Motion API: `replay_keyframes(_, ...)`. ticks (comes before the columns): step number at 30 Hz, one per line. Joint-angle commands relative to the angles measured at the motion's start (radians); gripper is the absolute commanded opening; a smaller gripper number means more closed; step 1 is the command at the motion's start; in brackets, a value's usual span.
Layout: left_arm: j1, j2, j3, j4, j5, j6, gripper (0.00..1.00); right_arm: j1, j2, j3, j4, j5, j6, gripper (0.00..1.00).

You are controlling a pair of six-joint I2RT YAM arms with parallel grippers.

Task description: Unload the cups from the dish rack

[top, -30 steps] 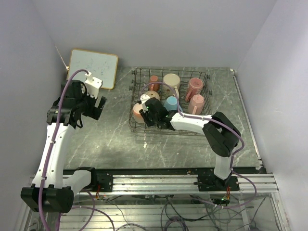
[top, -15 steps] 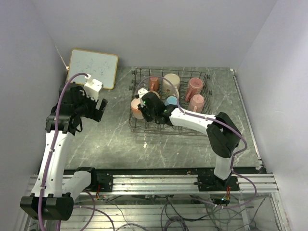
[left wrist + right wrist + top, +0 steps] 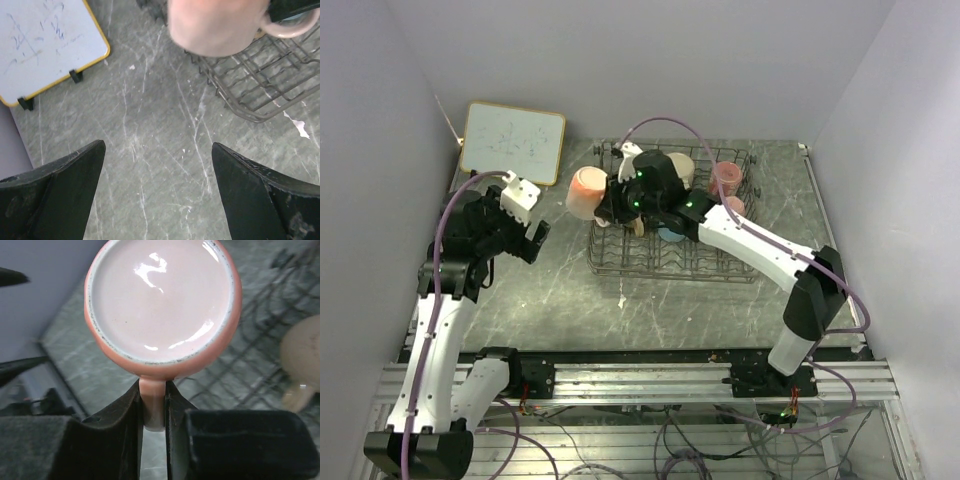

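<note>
My right gripper is shut on the handle of a salmon mug and holds it in the air, tipped on its side, just past the left edge of the dish rack. In the right wrist view the mug's base faces the camera and its handle sits between the fingers. Cream, two pink and light blue mugs stay in the rack; my arm hides others. My left gripper is open and empty over the table, left of the rack; the held mug hangs ahead of it.
A wood-framed whiteboard leans at the back left, also in the left wrist view. Grey marble table lies between the left gripper and the rack. White walls close the sides and back.
My right gripper has lifted the salmon mug out of the rack's front-left corner and carried it up and left. The left gripper has shifted slightly toward the rack.
</note>
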Motion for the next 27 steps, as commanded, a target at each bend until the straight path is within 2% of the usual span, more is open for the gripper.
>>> replay_keyframes(1, 0.008, -0.049, 0.011, 0.042, 0.127, 0.085, 0.99, -0.035, -0.077, -0.016, 0.146, -0.264, 0.235, 0.0)
replay_keyframes(4, 0.009, -0.071, 0.04, -0.018, 0.201, 0.164, 0.99, -0.065, -0.107, -0.085, 0.268, -0.408, 0.383, 0.0)
replay_keyframes(8, 0.007, -0.16, 0.002, 0.023, 0.253, 0.261, 0.99, -0.098, -0.14, -0.205, 0.487, -0.59, 0.601, 0.0)
replay_keyframes(13, 0.008, -0.242, -0.031, 0.088, 0.303, 0.31, 0.99, -0.095, -0.152, -0.329, 0.757, -0.699, 0.867, 0.0)
replay_keyframes(16, 0.009, -0.273, -0.037, 0.111, 0.338, 0.303, 0.98, -0.085, -0.154, -0.394, 0.944, -0.712, 1.014, 0.0)
replay_keyframes(21, 0.008, -0.308, -0.04, 0.093, 0.363, 0.317, 0.95, -0.049, -0.161, -0.453, 1.165, -0.696, 1.178, 0.0)
replay_keyframes(24, 0.008, -0.319, -0.032, 0.046, 0.373, 0.383, 0.92, -0.036, -0.189, -0.493, 1.219, -0.67, 1.23, 0.0)
replay_keyframes(27, 0.008, -0.333, -0.03, 0.091, 0.361, 0.329, 0.91, -0.018, -0.221, -0.531, 1.229, -0.642, 1.246, 0.0)
